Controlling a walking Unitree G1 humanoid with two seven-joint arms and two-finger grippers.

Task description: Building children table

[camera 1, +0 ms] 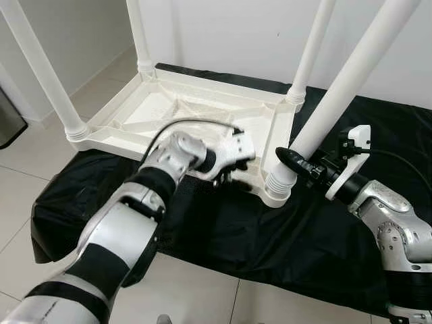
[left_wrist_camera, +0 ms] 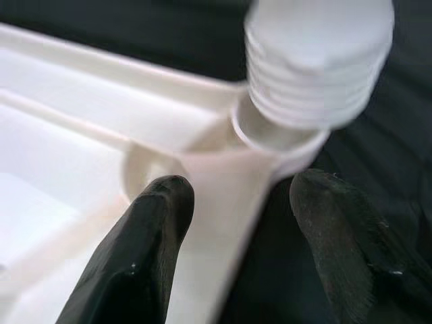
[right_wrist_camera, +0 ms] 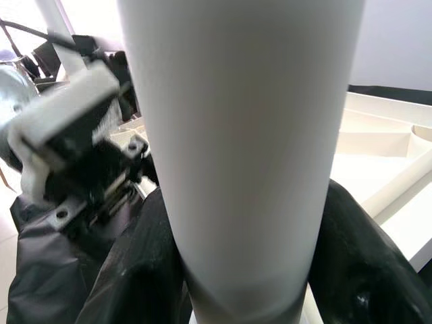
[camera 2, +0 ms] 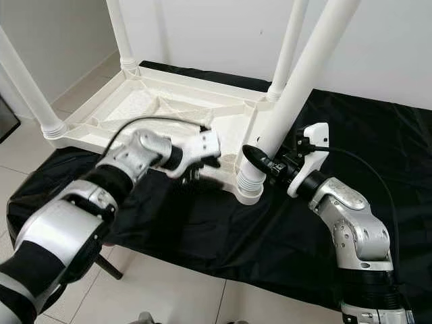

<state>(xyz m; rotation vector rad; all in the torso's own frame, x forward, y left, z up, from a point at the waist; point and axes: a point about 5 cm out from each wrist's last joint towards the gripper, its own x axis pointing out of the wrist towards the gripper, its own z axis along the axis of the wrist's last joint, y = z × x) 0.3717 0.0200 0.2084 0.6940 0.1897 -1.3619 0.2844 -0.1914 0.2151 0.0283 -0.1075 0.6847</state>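
White plastic dominates here: an upside-down white moulded plastic children's table top [camera 1: 169, 108] is lying on a black cloth [camera 1: 256, 229] spread over a low surface, w/ four white tubular plastic legs pointing up. The nearest white leg [camera 1: 337, 88] is sitting in the near corner socket [camera 1: 277, 189], its ribbed threaded collar showing, and it is leaning visibly vs. the other three. The right gripper [camera 1: 291, 159] is clamping that leg just above the collar, one black finger on each side of the tube in the right wrist view. The left gripper [left_wrist_camera: 233, 229] is straddling the table's rim next to the same corner, jaws apart, one finger [left_wrist_camera: 145, 229] inside the frame and one outside; whether they are pressing the rim is unclear. Risks, as a judgement: the leg is probably not fully seated, so turning it at this tilt could cross-thread the collar or pop it out of the socket; if the left gripper isn't bracing firmly, the light top could spin or slide on the slick cloth. The underside is showing ribs and diagonal braces, a glossy finish, no damage visible.
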